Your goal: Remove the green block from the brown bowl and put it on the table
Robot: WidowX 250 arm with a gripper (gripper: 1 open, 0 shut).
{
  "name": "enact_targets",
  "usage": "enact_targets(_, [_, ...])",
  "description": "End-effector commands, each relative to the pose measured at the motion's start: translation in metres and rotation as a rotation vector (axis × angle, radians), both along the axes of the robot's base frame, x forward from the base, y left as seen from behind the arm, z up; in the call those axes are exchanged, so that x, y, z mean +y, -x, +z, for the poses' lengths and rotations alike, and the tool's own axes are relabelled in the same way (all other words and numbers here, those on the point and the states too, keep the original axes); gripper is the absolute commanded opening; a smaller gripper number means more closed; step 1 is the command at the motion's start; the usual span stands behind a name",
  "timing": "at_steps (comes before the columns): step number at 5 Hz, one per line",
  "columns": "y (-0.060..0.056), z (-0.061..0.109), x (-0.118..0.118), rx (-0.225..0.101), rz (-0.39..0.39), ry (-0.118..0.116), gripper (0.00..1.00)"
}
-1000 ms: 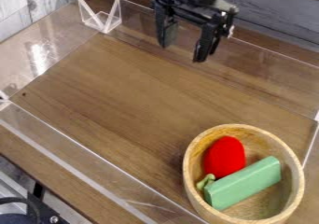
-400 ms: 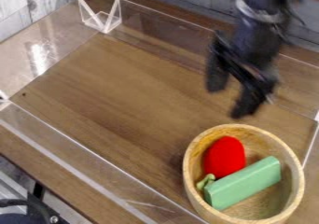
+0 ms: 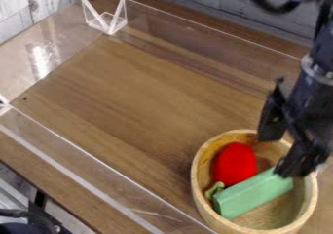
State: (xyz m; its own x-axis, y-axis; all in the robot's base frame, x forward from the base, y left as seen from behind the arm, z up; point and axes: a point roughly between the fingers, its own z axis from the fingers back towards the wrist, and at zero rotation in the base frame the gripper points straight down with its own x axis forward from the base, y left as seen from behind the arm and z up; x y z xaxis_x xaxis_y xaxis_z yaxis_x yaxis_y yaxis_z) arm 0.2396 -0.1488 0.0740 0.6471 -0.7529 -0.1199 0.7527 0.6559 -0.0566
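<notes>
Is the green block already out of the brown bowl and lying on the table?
No, the green block lies inside the brown bowl next to the red toy fruit, with the open gripper above it.

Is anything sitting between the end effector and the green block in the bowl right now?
Nothing visible blocks it. The open end effector hangs over the brown bowl, just above the green block. The red toy lies beside the block on its left, close to where the nearer finger would come down.
</notes>
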Motion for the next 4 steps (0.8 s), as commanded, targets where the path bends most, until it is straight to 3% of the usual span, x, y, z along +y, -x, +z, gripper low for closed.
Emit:
enact_targets(1, [0.008, -0.002, 0.000, -0.035, -0.059, 0.014, 1.00])
enact_targets(2, [0.013, -0.002, 0.010, -0.059, -0.075, 0.020, 1.00])
enact_targets(3, [0.014, 0.010, 0.016, -0.105, -0.042, 0.011, 1.00])
enact_targets(4, [0.013, 0.011, 0.020, -0.130, -0.028, 0.011, 1.00])
